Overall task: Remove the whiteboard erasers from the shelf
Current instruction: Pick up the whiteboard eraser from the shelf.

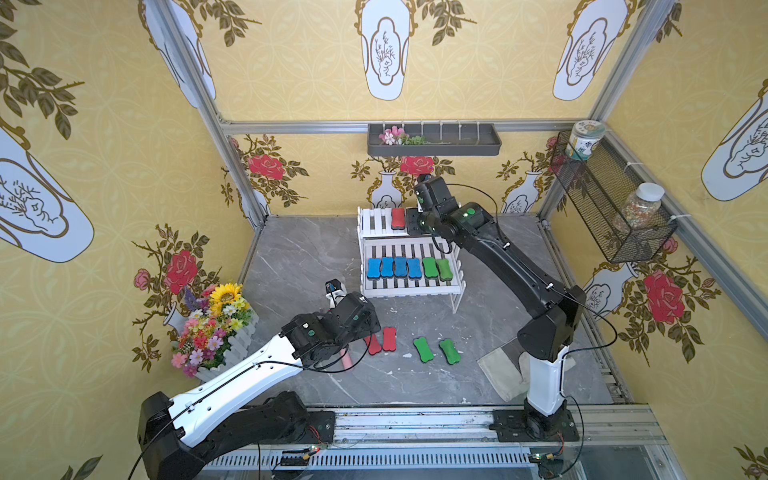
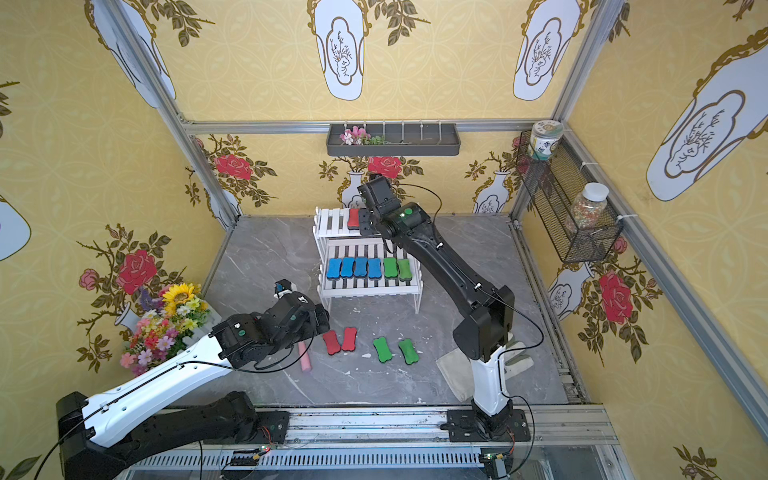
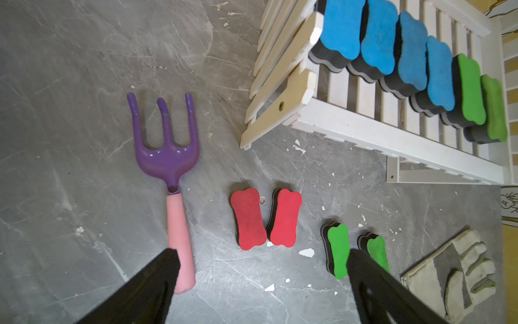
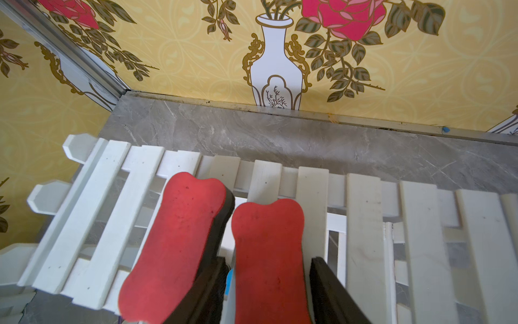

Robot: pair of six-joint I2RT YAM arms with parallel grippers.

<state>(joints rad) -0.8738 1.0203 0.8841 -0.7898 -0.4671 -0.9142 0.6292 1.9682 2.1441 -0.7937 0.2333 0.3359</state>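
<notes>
Four whiteboard erasers [image 1: 389, 338] lie on the table [image 1: 299, 249] by the left tool [image 3: 262, 254], spread wide and empty, at 6 o'clock of the shelf [image 1: 411, 288]. Eight sit shelved; up top the right tool [image 4: 269, 261] straddles a red eraser [image 4: 267, 232], pinch not confirmable, neighbour [image 4: 179, 238] just beside at 9 o'clock. Next, likely: clamp, lift straight up, carry to open table at 6 o'clock.

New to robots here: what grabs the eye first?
A bright row of blue erasers and green erasers lines the white shelf's lower tier. The right end effector straddles a red eraser on the top tier; loose erasers lie on the grey tabletop in front.
</notes>
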